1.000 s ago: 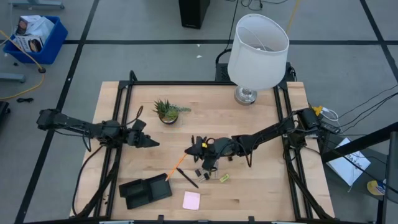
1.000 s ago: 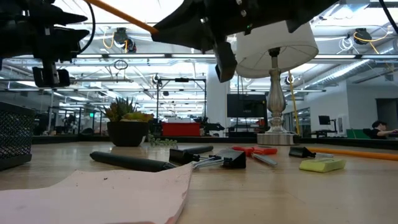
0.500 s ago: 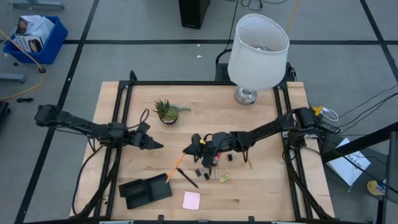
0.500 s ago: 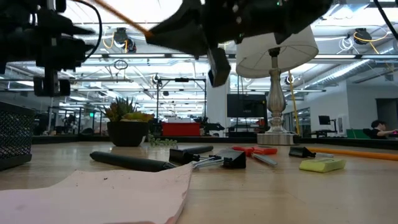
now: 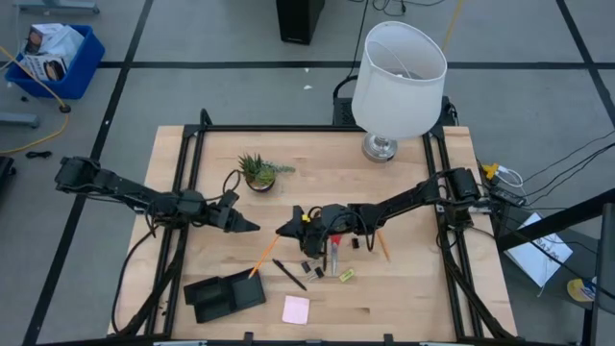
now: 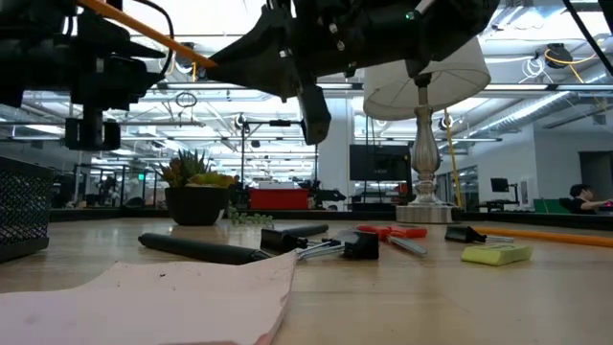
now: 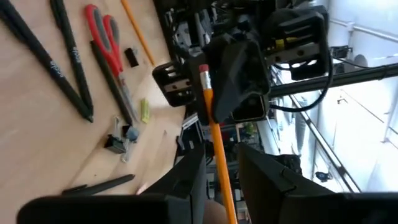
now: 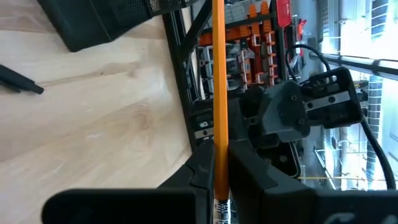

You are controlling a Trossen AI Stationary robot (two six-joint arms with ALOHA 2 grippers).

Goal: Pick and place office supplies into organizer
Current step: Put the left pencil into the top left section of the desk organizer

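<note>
Barely started from what I can see: the organizer (image 5: pixel 224 293) at lower left of the overhead shot looks empty. The right gripper (image 5: pixel 288 229), mid-frame, is pinched shut on an orange pencil (image 5: pixel 263 256) slanting down toward the tray. The left gripper (image 5: pixel 248 226) hovers just left of it, jaws slightly apart, gripping nothing I can make out. Still on the table: scissors (image 5: pixel 333 256), black pen (image 5: pixel 289 275), clips (image 5: pixel 310 266), yellow-green block (image 5: pixel 346 275), a second pencil (image 5: pixel 381 245) and pink pad (image 5: pixel 296 308).

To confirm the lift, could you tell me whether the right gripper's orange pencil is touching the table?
Apart. The low view shows the orange pencil, in the right gripper, high above the table.
</note>
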